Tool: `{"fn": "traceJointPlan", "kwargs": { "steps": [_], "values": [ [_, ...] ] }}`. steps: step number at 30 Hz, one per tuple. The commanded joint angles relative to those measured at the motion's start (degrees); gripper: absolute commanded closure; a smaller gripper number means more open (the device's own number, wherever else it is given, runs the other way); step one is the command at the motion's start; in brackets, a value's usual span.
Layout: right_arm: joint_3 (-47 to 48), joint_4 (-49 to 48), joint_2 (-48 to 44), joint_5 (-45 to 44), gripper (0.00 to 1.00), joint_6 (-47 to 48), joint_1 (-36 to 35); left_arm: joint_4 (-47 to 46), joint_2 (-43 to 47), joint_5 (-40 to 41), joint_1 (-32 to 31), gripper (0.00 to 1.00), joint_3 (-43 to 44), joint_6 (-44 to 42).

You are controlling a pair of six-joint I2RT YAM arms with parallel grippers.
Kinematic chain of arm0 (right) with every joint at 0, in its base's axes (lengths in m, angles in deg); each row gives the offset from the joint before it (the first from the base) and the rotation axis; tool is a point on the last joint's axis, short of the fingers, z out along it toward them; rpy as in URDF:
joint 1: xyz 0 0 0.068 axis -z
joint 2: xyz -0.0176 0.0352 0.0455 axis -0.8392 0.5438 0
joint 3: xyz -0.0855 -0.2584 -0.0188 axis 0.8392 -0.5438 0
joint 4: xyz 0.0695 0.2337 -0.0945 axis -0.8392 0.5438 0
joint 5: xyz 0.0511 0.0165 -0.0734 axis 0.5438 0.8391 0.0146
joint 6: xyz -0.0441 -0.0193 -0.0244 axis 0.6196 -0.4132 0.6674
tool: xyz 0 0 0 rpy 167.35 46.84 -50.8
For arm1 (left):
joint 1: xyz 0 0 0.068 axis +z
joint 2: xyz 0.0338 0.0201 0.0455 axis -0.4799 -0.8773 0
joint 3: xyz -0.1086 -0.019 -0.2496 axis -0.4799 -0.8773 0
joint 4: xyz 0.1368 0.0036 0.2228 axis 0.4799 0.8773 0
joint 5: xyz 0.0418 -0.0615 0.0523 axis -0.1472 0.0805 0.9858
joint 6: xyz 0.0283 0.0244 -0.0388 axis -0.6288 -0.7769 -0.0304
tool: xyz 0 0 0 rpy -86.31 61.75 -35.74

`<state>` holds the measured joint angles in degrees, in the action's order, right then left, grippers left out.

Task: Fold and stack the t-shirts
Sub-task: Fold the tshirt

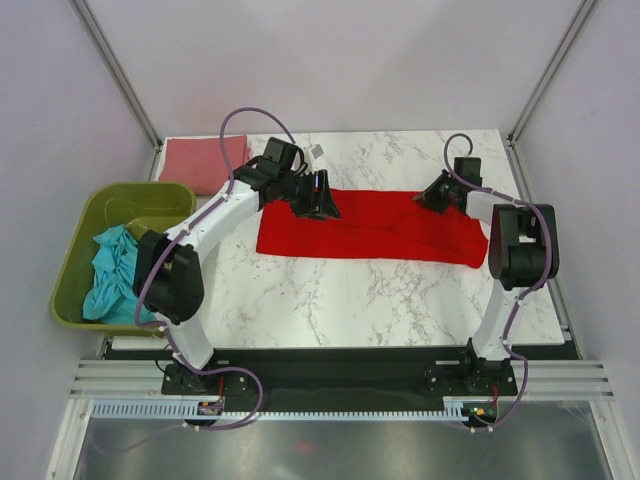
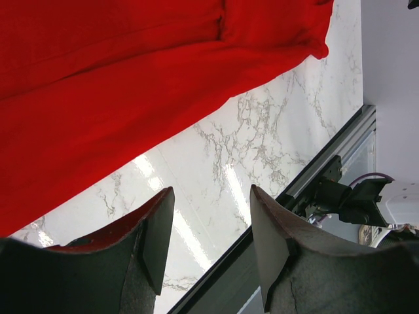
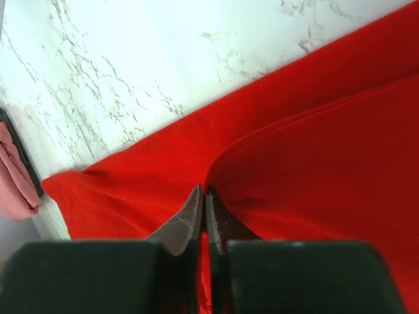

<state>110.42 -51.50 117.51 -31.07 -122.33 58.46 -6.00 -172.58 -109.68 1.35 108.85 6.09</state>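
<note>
The red t-shirt (image 1: 370,228) lies folded into a long band across the middle of the marble table (image 1: 330,300). My right gripper (image 1: 437,195) sits at the band's far right edge, and in the right wrist view (image 3: 204,191) its jaws are pinched on a raised fold of the red t-shirt (image 3: 314,163). My left gripper (image 1: 318,205) hovers over the band's far left part. Its jaws (image 2: 211,191) stand open with nothing between them, and the red t-shirt (image 2: 98,98) lies beyond them. The dusty pink t-shirt (image 1: 203,160) lies folded at the far left corner. The teal t-shirt (image 1: 110,270) is crumpled in the basket.
An olive-green plastic basket (image 1: 130,195) stands off the table's left edge. Grey walls and metal frame posts close in the back and sides. The pink t-shirt's edge (image 3: 16,176) shows at the left of the right wrist view.
</note>
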Motion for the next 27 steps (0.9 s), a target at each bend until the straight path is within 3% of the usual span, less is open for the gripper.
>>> {"fn": "traceJointPlan", "kwargs": {
  "steps": [1,5,7,22,27],
  "values": [
    [3.32,-1.56,0.74,2.01,0.81,-0.47,-0.70,-1.49,-0.42,-0.90,0.17,0.43,0.07,-0.28],
    [6.49,0.27,0.31,3.60,0.59,0.58,-0.79,-1.49,-0.59,-0.90,0.17,0.42,-0.37,-0.45],
    [7.63,1.77,-1.01,2.11,0.54,1.20,-0.79,-1.49,-0.42,0.07,0.17,0.41,-0.37,-0.97],
    [5.53,8.80,-7.07,-0.53,0.68,2.95,-0.97,-1.40,-1.56,5.60,-0.53,0.41,-1.95,-1.68],
    [6.23,25.58,-10.41,-10.28,0.73,4.80,-0.97,-1.40,-4.46,7.10,-0.27,0.41,-2.30,-0.72]
  ]
}}
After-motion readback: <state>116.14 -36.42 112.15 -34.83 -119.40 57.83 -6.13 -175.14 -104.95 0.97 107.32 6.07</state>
